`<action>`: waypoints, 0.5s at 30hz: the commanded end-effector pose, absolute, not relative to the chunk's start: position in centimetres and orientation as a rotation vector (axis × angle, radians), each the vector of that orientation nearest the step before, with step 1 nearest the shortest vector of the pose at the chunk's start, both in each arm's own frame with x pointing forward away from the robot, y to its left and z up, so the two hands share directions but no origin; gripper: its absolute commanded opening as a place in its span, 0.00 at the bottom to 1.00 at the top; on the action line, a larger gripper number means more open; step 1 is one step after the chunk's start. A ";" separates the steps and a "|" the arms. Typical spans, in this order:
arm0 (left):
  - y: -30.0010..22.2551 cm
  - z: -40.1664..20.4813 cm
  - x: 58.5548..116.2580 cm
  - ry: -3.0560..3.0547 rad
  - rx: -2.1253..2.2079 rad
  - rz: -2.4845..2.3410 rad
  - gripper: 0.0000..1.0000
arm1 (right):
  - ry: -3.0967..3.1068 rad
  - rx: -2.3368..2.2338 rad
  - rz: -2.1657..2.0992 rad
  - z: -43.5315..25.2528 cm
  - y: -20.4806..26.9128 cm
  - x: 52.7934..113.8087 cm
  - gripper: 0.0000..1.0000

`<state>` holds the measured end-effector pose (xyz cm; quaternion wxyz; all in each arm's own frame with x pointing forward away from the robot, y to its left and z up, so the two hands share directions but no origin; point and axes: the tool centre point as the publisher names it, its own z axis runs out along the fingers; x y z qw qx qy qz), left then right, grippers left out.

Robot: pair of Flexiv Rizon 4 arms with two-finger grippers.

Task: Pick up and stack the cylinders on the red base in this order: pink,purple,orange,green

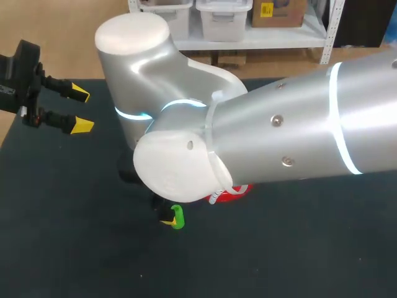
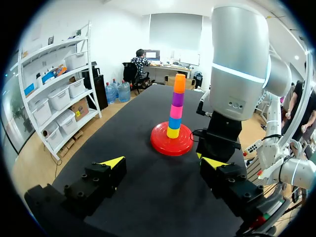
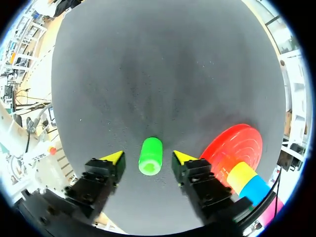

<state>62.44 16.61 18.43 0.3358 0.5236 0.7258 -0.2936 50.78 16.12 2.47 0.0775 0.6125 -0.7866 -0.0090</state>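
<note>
Green cylinder (image 3: pixel 150 156) sits near the red base (image 3: pixel 236 148), squarely between our closing right fingers (image 3: pixel 112 159), untouched; our left fingers (image 2: pixel 112 163), released, are farther.

The left gripper (image 1: pixel 79 110) is at the table's left edge, its fingers spread wide and slanting down, pointing toward the middle. The right arm (image 1: pixel 279 136) comes in from the right and bends down past the middle, wrist pointing at the table. The right gripper (image 3: pixel 147 158) hangs low, fingers apart.
</note>
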 end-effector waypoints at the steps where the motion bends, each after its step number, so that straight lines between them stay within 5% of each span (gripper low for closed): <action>1: 16.7 18.3 62.4 1.890 1.365 -0.765 1.00 | -2.364 1.819 -0.015 2.3 16.2 50.9 0.14; 2: 16.7 18.3 62.4 1.890 1.365 -0.765 1.00 | -2.367 1.812 -0.008 2.3 16.2 50.9 0.00; 15: 16.7 18.3 62.4 1.890 1.365 -0.765 1.00 | -2.512 1.754 0.063 16.7 15.7 54.0 0.00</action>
